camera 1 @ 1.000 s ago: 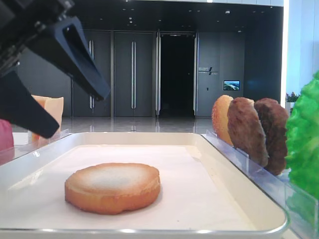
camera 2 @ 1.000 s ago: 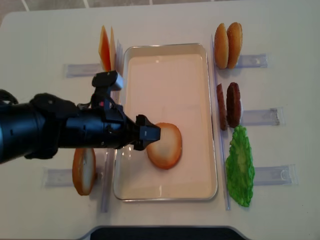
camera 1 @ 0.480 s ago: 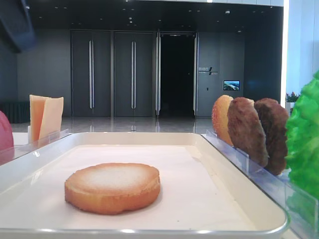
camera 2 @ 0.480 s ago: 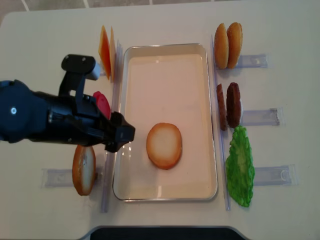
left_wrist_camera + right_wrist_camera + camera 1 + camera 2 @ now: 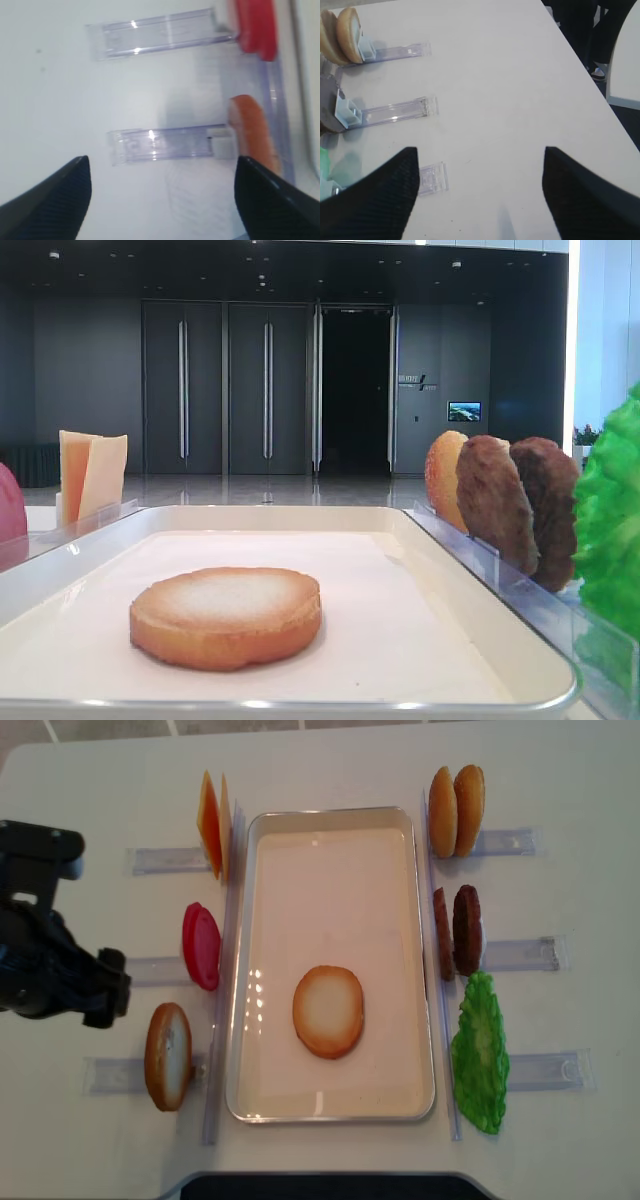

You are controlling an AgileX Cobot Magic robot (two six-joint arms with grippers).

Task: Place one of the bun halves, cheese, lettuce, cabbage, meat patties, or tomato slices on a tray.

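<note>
A bun half [image 5: 328, 1011] lies flat, pale face up, on the cream tray [image 5: 340, 850], toward its near end; the low view shows the bun half [image 5: 226, 615] with nothing touching it. My left gripper [image 5: 162, 200] is open and empty over the bare table left of the tray, near a second bun half [image 5: 252, 132] on edge in its rack and the tomato slice [image 5: 255, 25]. My left arm [image 5: 45, 970] is well left of the tray. My right gripper [image 5: 480, 190] is open over bare table beyond the right racks.
Cheese slices [image 5: 212, 824], the tomato slice [image 5: 201, 946] and an upright bun half [image 5: 168, 1055] stand in clear racks left of the tray. Domed buns [image 5: 457, 810], meat patties [image 5: 458, 930] and lettuce [image 5: 480, 1052] stand on the right.
My left arm has pulled back from over the tray to the left, out of the low view, its gripper open throughout. The bun half has stayed flat on the tray.
</note>
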